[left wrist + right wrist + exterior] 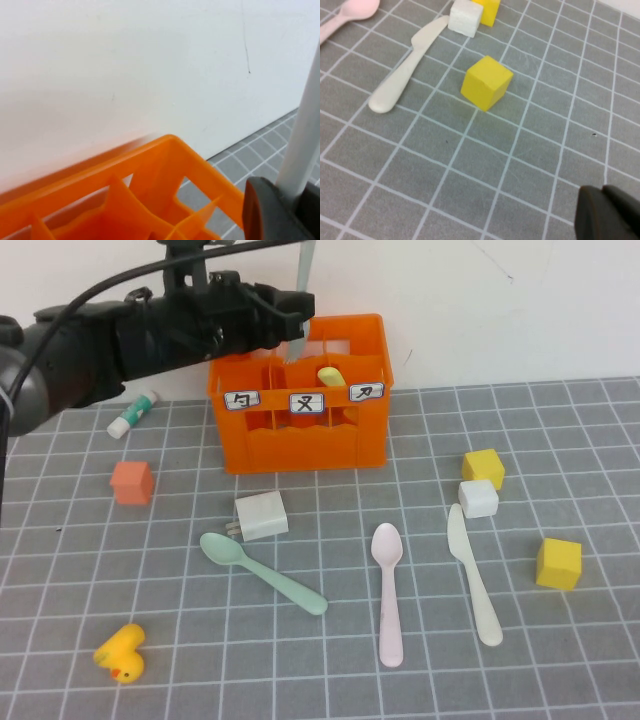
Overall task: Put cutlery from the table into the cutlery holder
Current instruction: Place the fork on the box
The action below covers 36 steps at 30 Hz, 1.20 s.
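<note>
High view: left gripper [296, 320] hangs over the back of the orange crate [300, 430], pinching a grey fork [305, 270] that stands upright above it. A yellow knife [331, 374] sits inside the crate. Green spoon [262, 572], pink spoon [388, 592] & white knife [473, 572] lie on the table [560, 660], well in front.

Left wrist: fork handle [302, 145] clamped; crate rim [165, 150] below.

Right wrist: right gripper [607, 212] pressed together, near a yellow cube [486, 82].
</note>
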Each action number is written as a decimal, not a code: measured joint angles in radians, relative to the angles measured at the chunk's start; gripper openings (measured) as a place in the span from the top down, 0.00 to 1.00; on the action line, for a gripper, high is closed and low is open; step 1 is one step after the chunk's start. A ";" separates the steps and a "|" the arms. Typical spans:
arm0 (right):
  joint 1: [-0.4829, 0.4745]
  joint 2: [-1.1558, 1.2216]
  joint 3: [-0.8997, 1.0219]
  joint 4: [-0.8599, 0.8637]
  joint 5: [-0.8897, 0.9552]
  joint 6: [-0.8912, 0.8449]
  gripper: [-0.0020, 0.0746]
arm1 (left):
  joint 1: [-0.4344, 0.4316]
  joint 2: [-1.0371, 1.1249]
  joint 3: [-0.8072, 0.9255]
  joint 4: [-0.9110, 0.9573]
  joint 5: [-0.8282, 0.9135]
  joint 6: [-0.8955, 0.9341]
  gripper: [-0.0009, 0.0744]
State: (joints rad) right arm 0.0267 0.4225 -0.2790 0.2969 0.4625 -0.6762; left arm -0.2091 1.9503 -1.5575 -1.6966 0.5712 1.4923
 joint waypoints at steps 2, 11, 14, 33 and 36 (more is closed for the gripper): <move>0.000 0.000 0.000 0.000 0.000 0.000 0.98 | 0.000 0.010 -0.006 0.000 0.005 0.019 0.93; 0.000 0.000 0.000 0.000 0.000 0.000 0.98 | 0.000 0.092 -0.006 0.000 0.006 0.194 0.93; 0.000 0.000 0.001 0.000 0.000 0.000 0.98 | 0.000 0.107 -0.006 0.000 0.018 0.268 0.93; 0.000 0.000 0.008 0.000 0.000 0.000 0.98 | 0.000 0.126 -0.006 0.000 0.044 0.408 0.57; 0.000 0.000 0.008 0.000 0.000 0.000 0.98 | 0.000 0.126 -0.006 0.000 0.058 0.413 0.51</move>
State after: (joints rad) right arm 0.0267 0.4225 -0.2708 0.2969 0.4625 -0.6762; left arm -0.2091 2.0768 -1.5637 -1.6966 0.6296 1.9058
